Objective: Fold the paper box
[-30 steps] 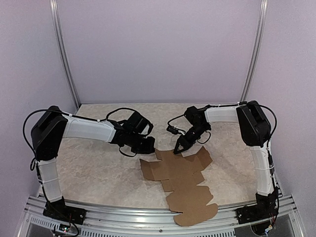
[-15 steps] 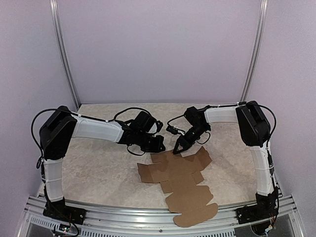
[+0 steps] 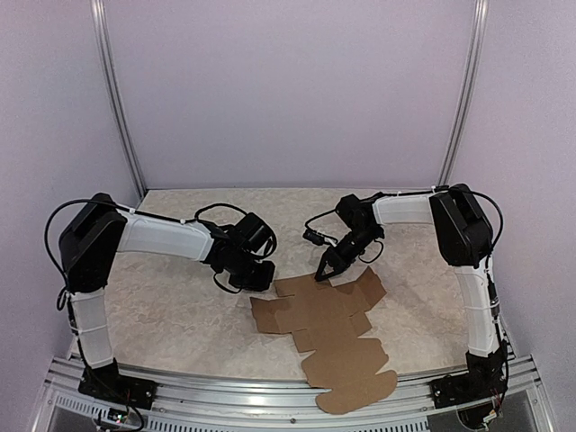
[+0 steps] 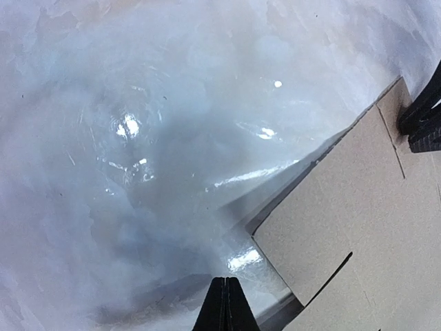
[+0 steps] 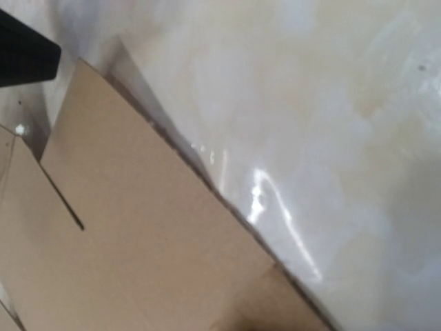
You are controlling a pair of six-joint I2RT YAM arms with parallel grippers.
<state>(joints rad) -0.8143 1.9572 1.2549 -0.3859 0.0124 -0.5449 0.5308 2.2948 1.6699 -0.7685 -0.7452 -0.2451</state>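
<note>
Left pincer [image 4: 224,296] closed, empty, beside paper box [image 3: 328,315]; right pincer [image 3: 322,273] on its edge, grip unclear.

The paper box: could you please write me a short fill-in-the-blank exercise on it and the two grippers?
The paper box is one spread-out sheet, not yet ___.
The left gripper is beside it, its jaws ___.
The right gripper meets the box's ___ edge.
Missing words: folded; shut; far.

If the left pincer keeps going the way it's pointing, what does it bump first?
Probably the bare table, just beside the box corner. The shut left pincer aims down past it, but it's close, so I can't be sure.
</note>
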